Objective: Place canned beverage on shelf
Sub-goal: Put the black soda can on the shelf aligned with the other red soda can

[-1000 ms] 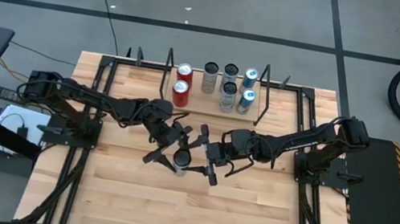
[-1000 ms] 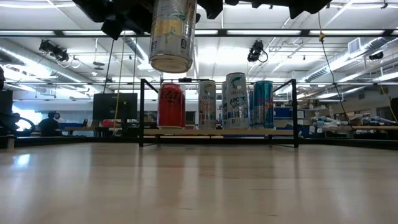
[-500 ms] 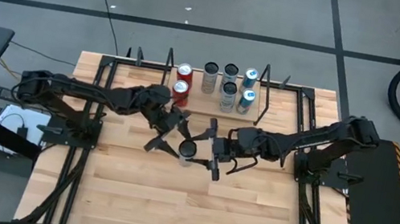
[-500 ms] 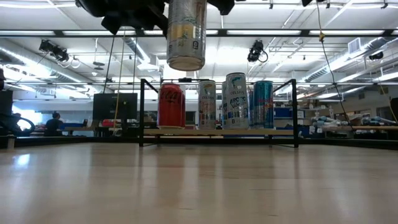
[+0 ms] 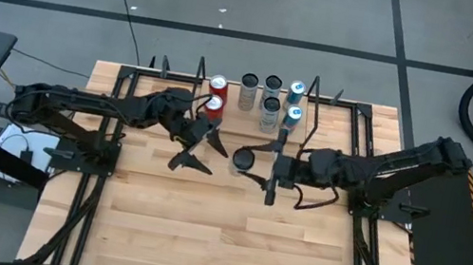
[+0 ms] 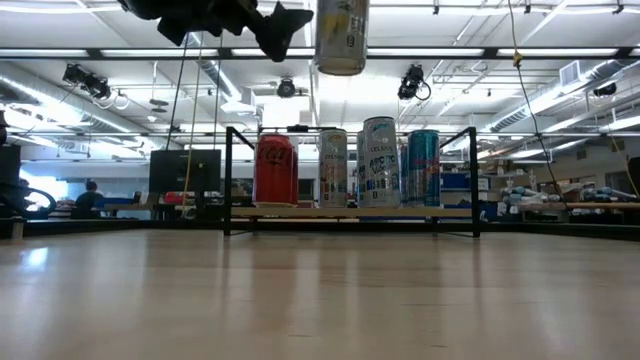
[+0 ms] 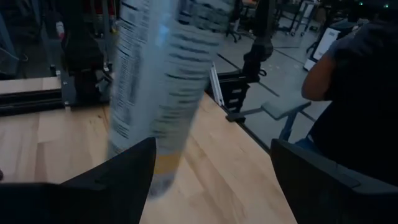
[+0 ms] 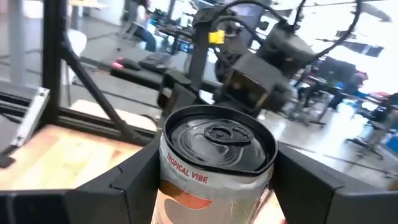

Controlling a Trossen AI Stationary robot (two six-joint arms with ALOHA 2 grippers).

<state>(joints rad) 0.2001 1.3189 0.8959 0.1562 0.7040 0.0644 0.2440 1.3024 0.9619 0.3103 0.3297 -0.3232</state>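
A pale canned beverage (image 5: 242, 159) hangs upright high over the table's middle, with my right gripper (image 5: 249, 161) shut on it; its top and the words "TROPICAL VIBE" show in the right wrist view (image 8: 217, 140). In the low view the can (image 6: 340, 35) is well above the shelf (image 6: 350, 212). The shelf (image 5: 230, 124), a light-wood platform at the table's far side, carries several upright cans. My left gripper (image 5: 199, 145) stands open just left of the can, touching nothing; the can (image 7: 161, 81) shows blurred ahead of its fingers. My right gripper pinches the can's side wall (image 8: 171, 180) between its two fingers, just below the top rim. The fingers (image 8: 124, 183) come level from the table's right, one on each side of the can. The can stands upright and is lifted clear of the table.
Black rod frames (image 5: 198, 83) (image 5: 312, 97) stand upright at the shelf's two ends. Bare wood (image 5: 218, 245) lies on the table's near half. A person (image 7: 354, 93) stands beyond the table in the left wrist view.
My right gripper has risen and gone toward the table's far edge and right with the can, tipping from slanting down to level; the can has stayed upright and climbed. My left gripper, open throughout, has moved toward the far edge and now stands apart from the can.
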